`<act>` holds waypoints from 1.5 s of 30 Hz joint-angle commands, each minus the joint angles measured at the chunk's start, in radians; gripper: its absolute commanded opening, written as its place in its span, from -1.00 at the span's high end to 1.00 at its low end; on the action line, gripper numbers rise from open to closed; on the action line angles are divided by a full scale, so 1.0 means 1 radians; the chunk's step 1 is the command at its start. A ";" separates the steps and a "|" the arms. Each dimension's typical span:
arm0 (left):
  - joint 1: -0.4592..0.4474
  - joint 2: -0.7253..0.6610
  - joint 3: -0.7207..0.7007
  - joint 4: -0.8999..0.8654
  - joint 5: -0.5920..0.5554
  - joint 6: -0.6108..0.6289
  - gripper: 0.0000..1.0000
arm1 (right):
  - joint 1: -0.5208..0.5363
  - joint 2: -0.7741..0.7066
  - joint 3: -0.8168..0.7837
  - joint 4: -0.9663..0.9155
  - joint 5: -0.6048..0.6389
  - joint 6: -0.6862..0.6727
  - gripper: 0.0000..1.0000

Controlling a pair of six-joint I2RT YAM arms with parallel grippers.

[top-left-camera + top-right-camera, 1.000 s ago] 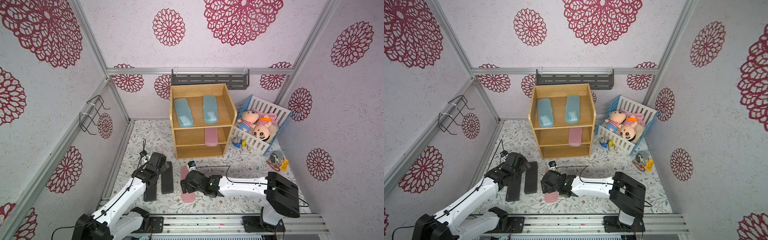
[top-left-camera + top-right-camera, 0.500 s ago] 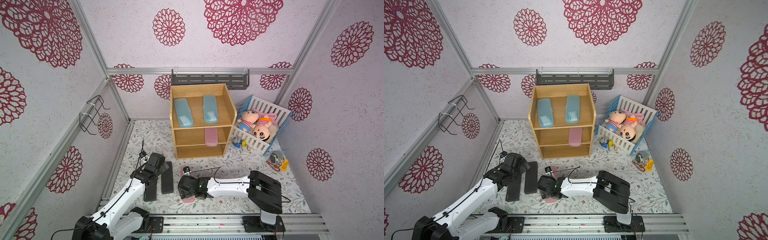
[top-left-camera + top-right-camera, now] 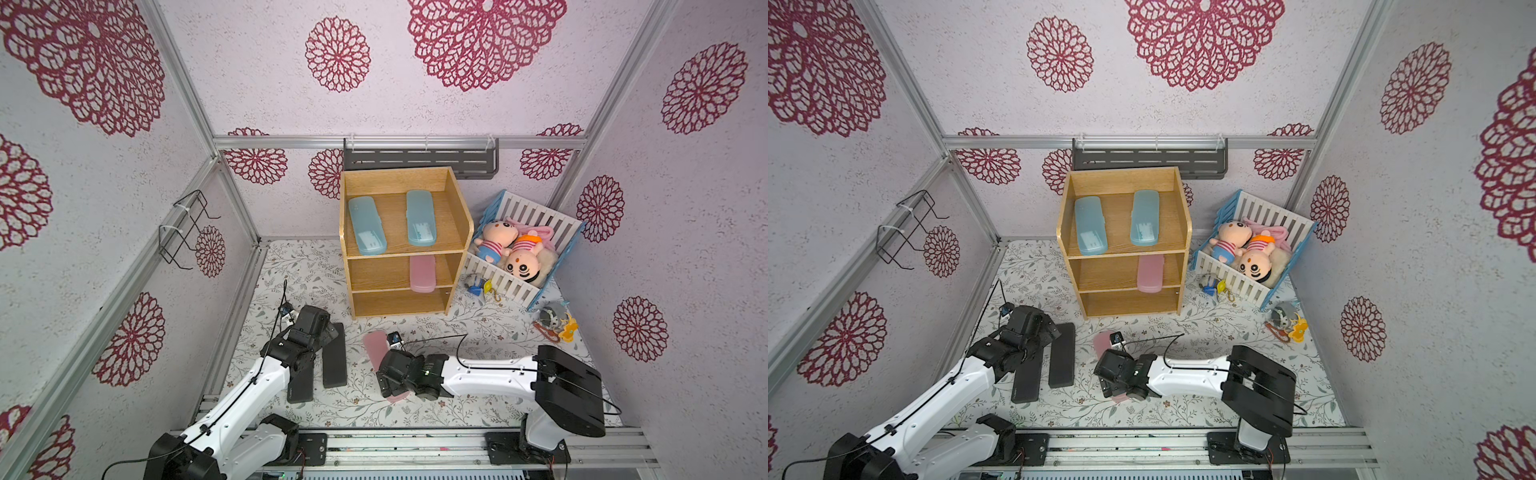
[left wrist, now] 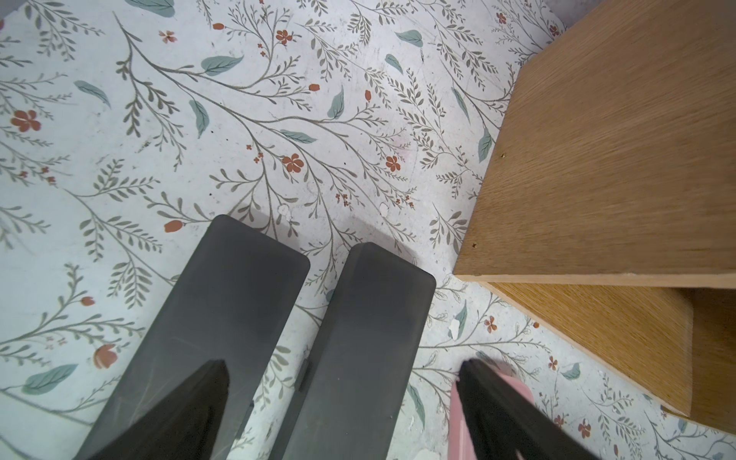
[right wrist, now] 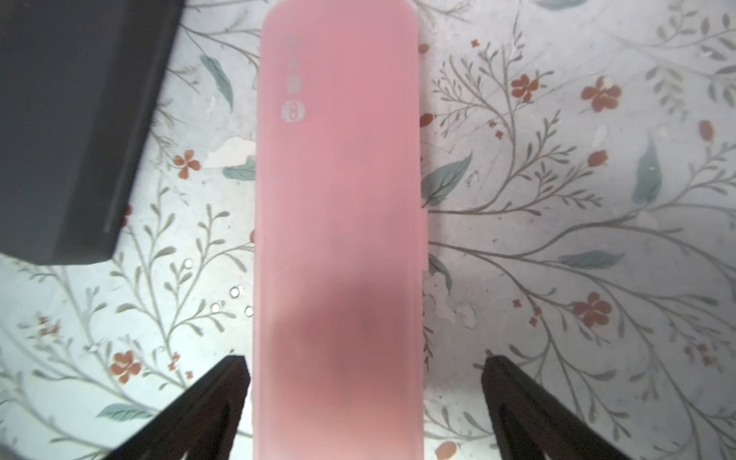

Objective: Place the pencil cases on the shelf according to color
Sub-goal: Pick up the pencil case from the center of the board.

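Right wrist view: right gripper point(image 5: 364, 358) spread wide astride pink pencil case point(image 5: 338, 179), not clamped. Case flat on table point(image 3: 291, 266), 6 o'clock of shelf point(image 3: 405, 254), unmoved. Gripper has shifted slightly toward 5 o'clock. Left gripper point(image 4: 343, 362) wide, unchanged.

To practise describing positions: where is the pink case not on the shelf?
In both top views the pink case lies on the table before the shelf, right of the black cases, under the open right gripper.

The right gripper point(image 3: 1113, 382) hangs over a pink pencil case point(image 3: 1101, 343) on the mat point(image 3: 1187, 322).
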 commanded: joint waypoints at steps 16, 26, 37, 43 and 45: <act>0.004 -0.032 -0.023 0.018 0.023 -0.024 -0.95 | 0.064 0.036 -0.037 0.065 0.012 -0.007 -0.98; 0.004 -0.034 -0.022 0.014 0.025 -0.024 -0.94 | 0.118 0.117 -0.081 0.129 0.035 0.045 -0.96; 0.003 -0.045 -0.013 0.010 0.027 -0.026 -0.94 | 0.141 0.058 -0.118 0.093 0.160 0.107 -0.47; -0.027 -0.033 0.063 -0.011 0.041 -0.018 -0.95 | 0.141 -0.157 -0.135 0.049 0.238 0.081 -0.46; -0.034 -0.023 0.088 -0.020 0.042 -0.019 -0.95 | 0.141 -0.249 -0.144 0.063 0.249 0.053 -0.46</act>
